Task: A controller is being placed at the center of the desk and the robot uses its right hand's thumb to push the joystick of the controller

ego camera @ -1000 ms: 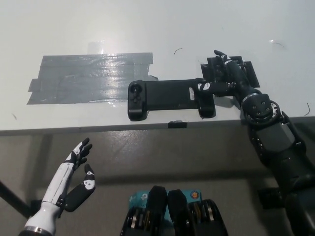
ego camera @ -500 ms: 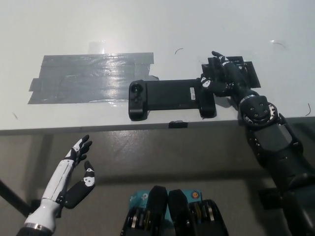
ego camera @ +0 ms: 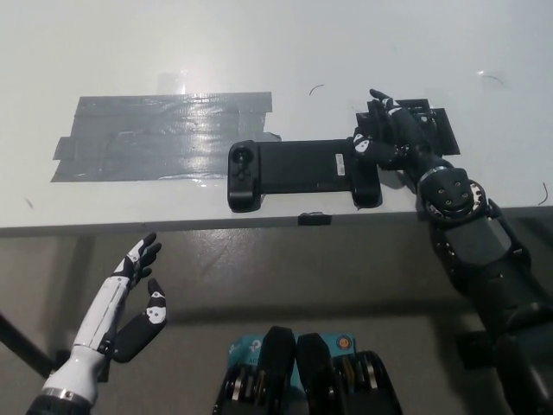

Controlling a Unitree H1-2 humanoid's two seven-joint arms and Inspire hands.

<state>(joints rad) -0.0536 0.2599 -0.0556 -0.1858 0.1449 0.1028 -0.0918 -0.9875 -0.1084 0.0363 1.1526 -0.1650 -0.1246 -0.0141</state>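
Since a second ago the right hand (ego camera: 387, 138) has kept its thumb against the controller's (ego camera: 302, 171) right grip – its fingers look loosely curled, holding nothing. That controller lies near the white desk's (ego camera: 259, 43) front edge, beside grey tape (ego camera: 155, 137). Below the desk, the left hand (ego camera: 134, 298) rests, fingers spread.

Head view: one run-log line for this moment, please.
right hand: thumb at controller right end | left hand: open, idle below desk

The controller (ego camera: 302, 169) lies on the desk (ego camera: 259, 43), right of the tape patch (ego camera: 155, 137).
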